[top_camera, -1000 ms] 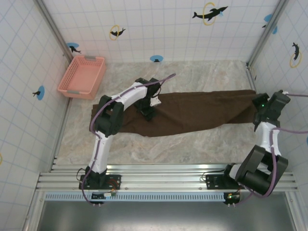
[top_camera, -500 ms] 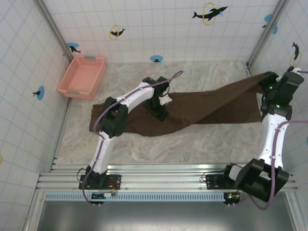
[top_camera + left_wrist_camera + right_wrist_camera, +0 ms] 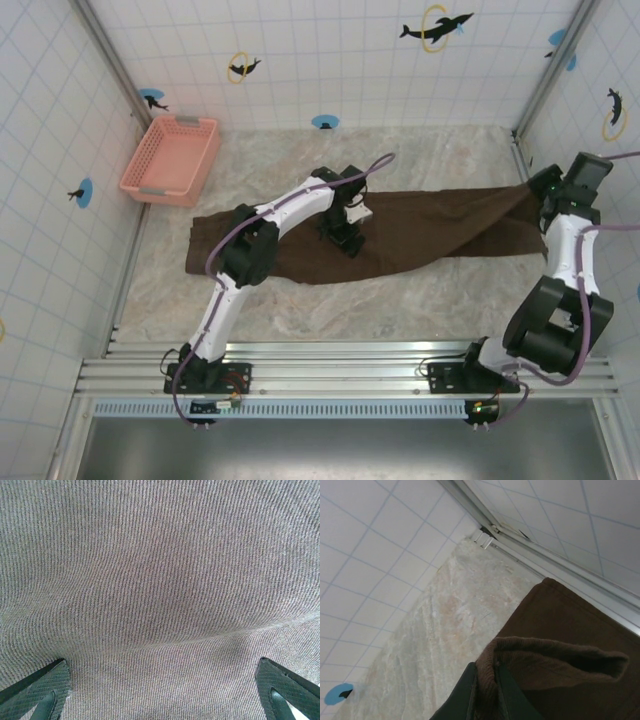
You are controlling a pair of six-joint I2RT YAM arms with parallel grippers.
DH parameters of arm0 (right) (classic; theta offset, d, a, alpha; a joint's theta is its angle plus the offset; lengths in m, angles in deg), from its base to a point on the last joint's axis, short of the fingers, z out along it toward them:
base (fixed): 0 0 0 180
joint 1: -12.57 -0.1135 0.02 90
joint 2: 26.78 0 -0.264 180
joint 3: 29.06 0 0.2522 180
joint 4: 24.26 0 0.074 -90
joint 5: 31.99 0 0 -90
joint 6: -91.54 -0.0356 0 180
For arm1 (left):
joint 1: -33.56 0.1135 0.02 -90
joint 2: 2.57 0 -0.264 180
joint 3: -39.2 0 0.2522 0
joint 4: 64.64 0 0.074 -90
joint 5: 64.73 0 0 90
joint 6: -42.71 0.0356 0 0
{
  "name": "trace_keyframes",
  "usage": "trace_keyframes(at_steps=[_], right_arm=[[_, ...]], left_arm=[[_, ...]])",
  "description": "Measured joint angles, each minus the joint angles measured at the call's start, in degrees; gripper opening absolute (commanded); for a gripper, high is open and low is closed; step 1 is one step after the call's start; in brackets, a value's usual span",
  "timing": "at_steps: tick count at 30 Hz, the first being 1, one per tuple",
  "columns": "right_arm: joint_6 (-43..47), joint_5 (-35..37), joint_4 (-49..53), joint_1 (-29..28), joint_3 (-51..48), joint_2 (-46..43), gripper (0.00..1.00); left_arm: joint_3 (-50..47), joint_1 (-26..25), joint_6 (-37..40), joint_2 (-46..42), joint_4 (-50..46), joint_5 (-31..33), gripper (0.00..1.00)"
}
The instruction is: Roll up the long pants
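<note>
The long pants' (image 3: pixel 430 225) end now aloft in right jaws (left jaws further right)

Top view: sat above and behind the 2 arm bases (image 3: pixel 205 378), facing down and toward the far wall (image 3: pixel 330 60); distant, taking in the whole table (image 3: pixel 330 300) and pants (image 3: pixel 440 225).
Left wrist view: pointed down at the pants, very near, left gripper (image 3: pixel 160 695) tips at both lower corners.
Right wrist view: rolled sideways, near the pants edge in the right gripper (image 3: pixel 485 695), facing the far right corner post (image 3: pixel 555 562).
Shared: all 3 saw pants; top and right wrist shared that corner.
</note>
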Motion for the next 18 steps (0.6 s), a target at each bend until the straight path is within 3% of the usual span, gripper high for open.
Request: trace_keyframes(at_steps=[6,12,14,18], right_arm=[[0.96,-0.04,-0.70,1.88,8.11,4.94,0.13],[2.43,0.50,-0.57,2.01,9.16,5.88,0.16],[2.84,1.62,-0.61,2.03,7.54,6.19,0.34],[3.50,3.76,-0.28,2.56,2.69,8.90,0.56]], left_arm=[[0.13,0.00,-0.02,0.11,-0.04,-0.13,0.97],[0.42,0.00,-0.02,0.28,0.04,-0.17,0.98],[0.42,0.00,-0.02,0.28,0.09,-0.17,0.97],[0.28,0.00,-0.02,0.28,0.20,-0.17,0.97]])
